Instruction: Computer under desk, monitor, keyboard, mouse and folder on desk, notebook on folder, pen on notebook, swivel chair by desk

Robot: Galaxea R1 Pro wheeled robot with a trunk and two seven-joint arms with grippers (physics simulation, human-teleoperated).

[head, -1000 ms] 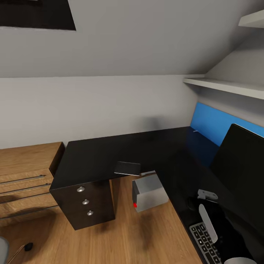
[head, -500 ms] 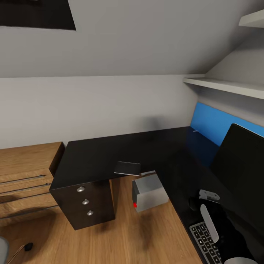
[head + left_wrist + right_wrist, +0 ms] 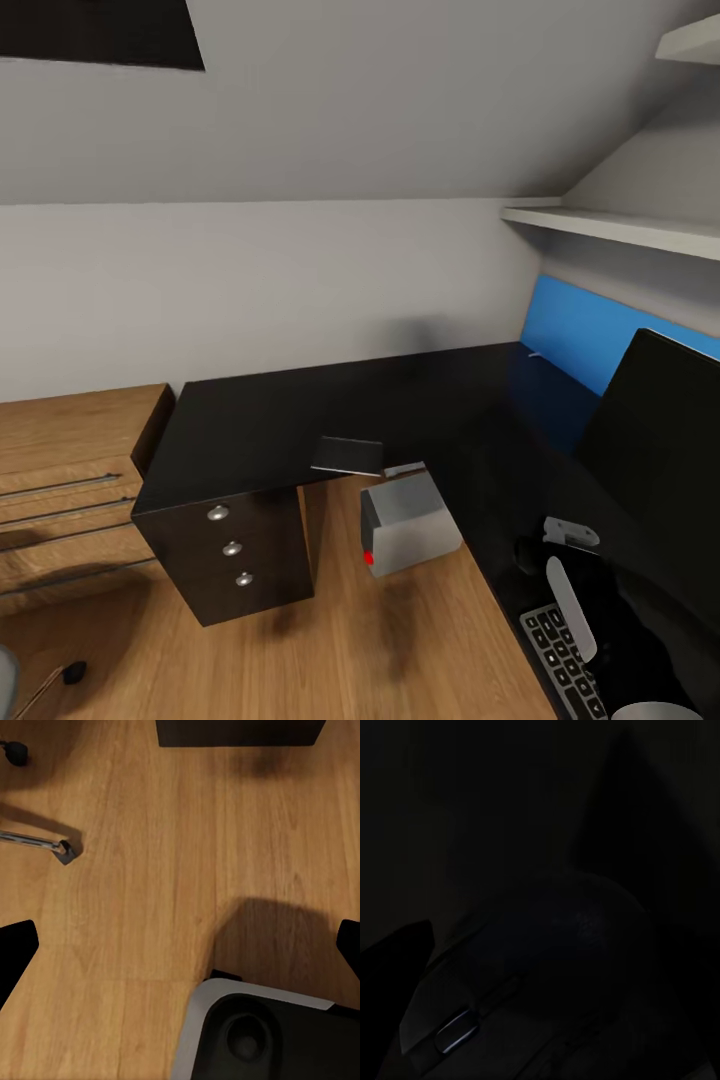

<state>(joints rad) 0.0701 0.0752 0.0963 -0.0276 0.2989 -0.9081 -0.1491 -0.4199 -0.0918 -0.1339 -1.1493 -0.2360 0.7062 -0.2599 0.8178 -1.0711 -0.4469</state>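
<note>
Mouse under my right fingers, beside the keyboard

At the head view's lower right, my right gripper (image 3: pixel 558 545) hangs over the mouse (image 3: pixel 547 967) on the desk (image 3: pixel 300 420), near the keyboard (image 3: pixel 560 660); whether I grip it is lost in darkness. My left fingers (image 3: pixel 15 952) are spread over bare floor.

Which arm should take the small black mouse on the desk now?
Right. Its pincer hangs over the black desktop beside the silver-framed keyboard, with the small black rounded mouse directly before its camera. The left wrist camera faces wooden floor.

Even, soft light; right wrist view nearly black.
</note>
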